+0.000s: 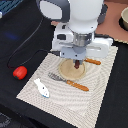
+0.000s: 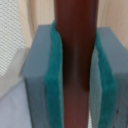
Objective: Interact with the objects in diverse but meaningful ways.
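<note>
My gripper point(image 1: 77, 56) is shut on the dark brown sausage-like stick point(image 1: 77, 64) and holds it level over the round tan plate point(image 1: 68, 72). In the wrist view the stick point(image 2: 75, 45) is clamped between the two teal pads point(image 2: 54, 75) of the gripper point(image 2: 76, 95). The red tomato-like ball point(image 1: 19, 72) lies on the black table at the exterior view's left. The white-and-blue fish-like piece point(image 1: 42, 88) lies at the near left corner of the woven placemat point(image 1: 95, 100). The light blue carton-shaped block is out of view.
A wooden-handled fork point(image 1: 68, 81) lies on the placemat in front of the plate, and a knife point(image 1: 93, 61) lies at the plate's right. A black cable point(image 1: 22, 47) runs across the table at left. A bowl point(image 1: 124, 18) stands at the far right.
</note>
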Robot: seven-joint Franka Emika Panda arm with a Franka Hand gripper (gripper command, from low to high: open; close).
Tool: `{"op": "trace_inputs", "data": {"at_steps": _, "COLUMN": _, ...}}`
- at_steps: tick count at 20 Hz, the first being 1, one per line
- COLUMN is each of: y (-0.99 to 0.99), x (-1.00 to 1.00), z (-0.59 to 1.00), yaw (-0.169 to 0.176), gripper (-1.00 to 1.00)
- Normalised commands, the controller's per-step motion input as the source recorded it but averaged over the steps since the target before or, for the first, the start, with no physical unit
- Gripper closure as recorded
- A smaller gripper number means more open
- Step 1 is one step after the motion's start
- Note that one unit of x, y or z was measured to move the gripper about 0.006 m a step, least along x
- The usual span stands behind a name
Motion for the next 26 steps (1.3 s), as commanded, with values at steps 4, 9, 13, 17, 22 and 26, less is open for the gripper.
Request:
{"op": "trace_inputs", "data": {"at_steps": 4, "y": -0.35, "x": 0.0, "z": -0.27, "yaw": -0.002, "gripper": 1.0}}
{"op": "trace_inputs", "data": {"at_steps": 9, "y": -0.28, "x": -0.01, "z": -0.25, "yaw": -0.007, "gripper": 1.0}}
{"op": "trace_inputs", "data": {"at_steps": 13, "y": -0.01, "x": 0.0, "z": 0.16, "yaw": -0.009, "gripper": -1.0}}
{"op": "trace_inputs", "data": {"at_steps": 17, "y": 0.0, "x": 0.0, "z": 0.41, "yaw": -0.016, "gripper": -1.0}}
{"op": "trace_inputs", "data": {"at_steps": 22, "y": 0.0, "x": -0.06, "z": 0.64, "yaw": -0.005, "gripper": -1.0}}
{"op": "trace_inputs", "data": {"at_steps": 26, "y": -0.12, "x": -0.47, "z": 0.17, "yaw": 0.0, "gripper": -1.0}}
